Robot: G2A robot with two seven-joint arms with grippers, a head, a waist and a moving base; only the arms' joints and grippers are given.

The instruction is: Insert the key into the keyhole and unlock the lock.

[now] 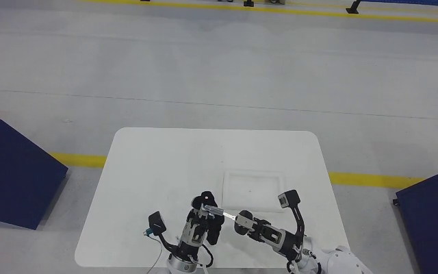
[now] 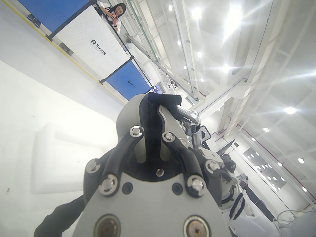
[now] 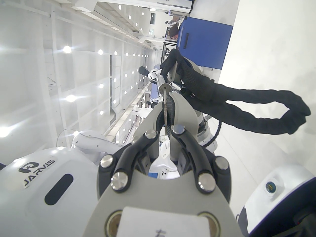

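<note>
Two arms meet well above the table, near its 6 o'clock edge. The left pincer sits at 9 o'clock from the right pincer. A short shiny bar joins them.

The left pincer is closed tight on the lock. The lock is shiny metal and sticks out past the black pads toward the right pincer.

The right pincer is closed too, with just a thin gap. In that gap it pinches the key, seen from its thin edge. The key points at the round end of the lock, and its tip touches that end. You cannot tell how far in it goes.

A flat white tray lies on the table at 12 o'clock from the pincers, near them but not touching.
</note>
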